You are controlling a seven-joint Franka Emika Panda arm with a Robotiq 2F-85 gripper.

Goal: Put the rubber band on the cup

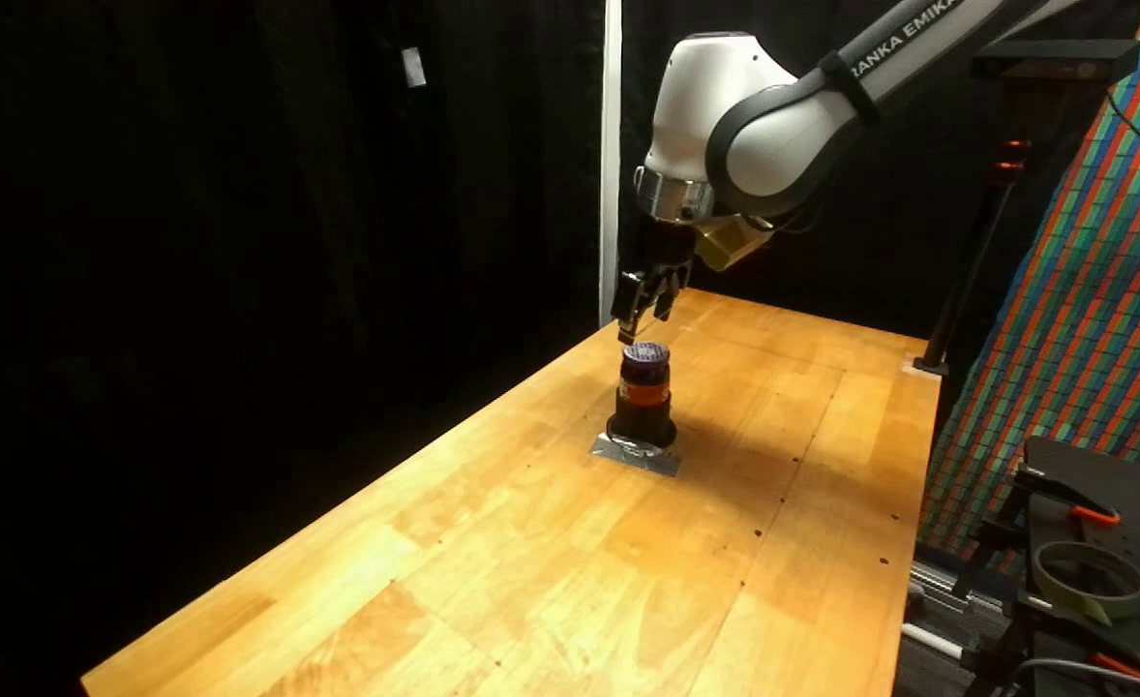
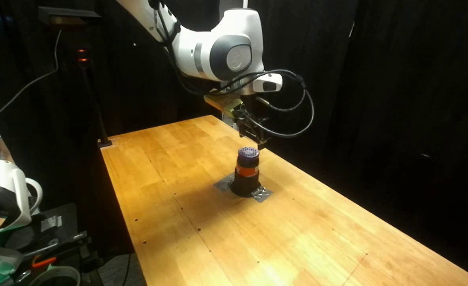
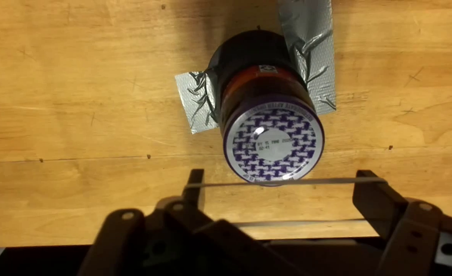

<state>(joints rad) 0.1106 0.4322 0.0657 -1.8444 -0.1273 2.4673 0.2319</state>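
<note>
The cup is a dark jar with an orange-red stripe and a purple-and-white lid, upright in a black holder; it shows in both exterior views and in the wrist view. My gripper is open, its two fingers wide apart. It shows in both exterior views, just above lid height and off to one side of the jar. A thin pale rubber band is stretched around both fingers. In the wrist view its front strand crosses the lid's lower edge. The band is too thin to make out in the exterior views.
Silver tape holds the black holder to the wooden table. A table edge lies close beyond the gripper. A dark stand rises at a table corner. A side cart with a tape roll stands beside the table.
</note>
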